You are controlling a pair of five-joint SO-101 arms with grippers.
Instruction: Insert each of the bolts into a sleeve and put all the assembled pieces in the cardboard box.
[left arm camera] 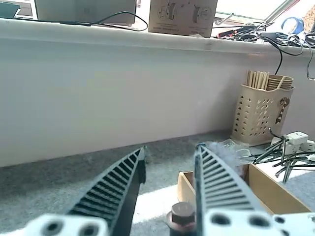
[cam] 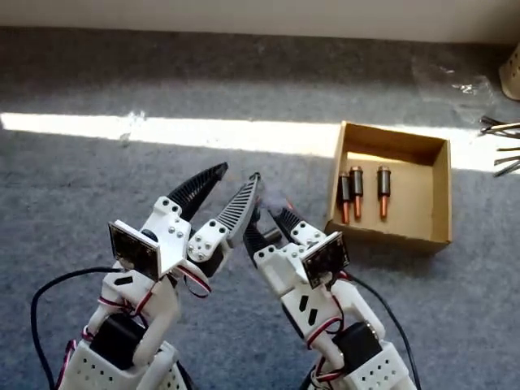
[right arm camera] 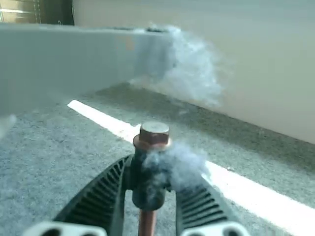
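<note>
Overhead, right fingers point(right arm camera: 101, 196) clamp a sleeved bolt point(right arm camera: 153, 135) beside spread left fingers point(cam: 199, 188), near the cardboard box point(cam: 390, 234).

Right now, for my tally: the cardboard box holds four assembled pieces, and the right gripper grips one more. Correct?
No. The high view shows three assembled pieces in the cardboard box, not four. The right gripper does grip a further piece.

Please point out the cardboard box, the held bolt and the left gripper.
cardboard box point(cam: 413, 199), high view, bare floor.
bolt point(right arm camera: 154, 133), right wrist view, its head.
left gripper point(left arm camera: 171, 149), left wrist view, midway between fingertips.
</note>
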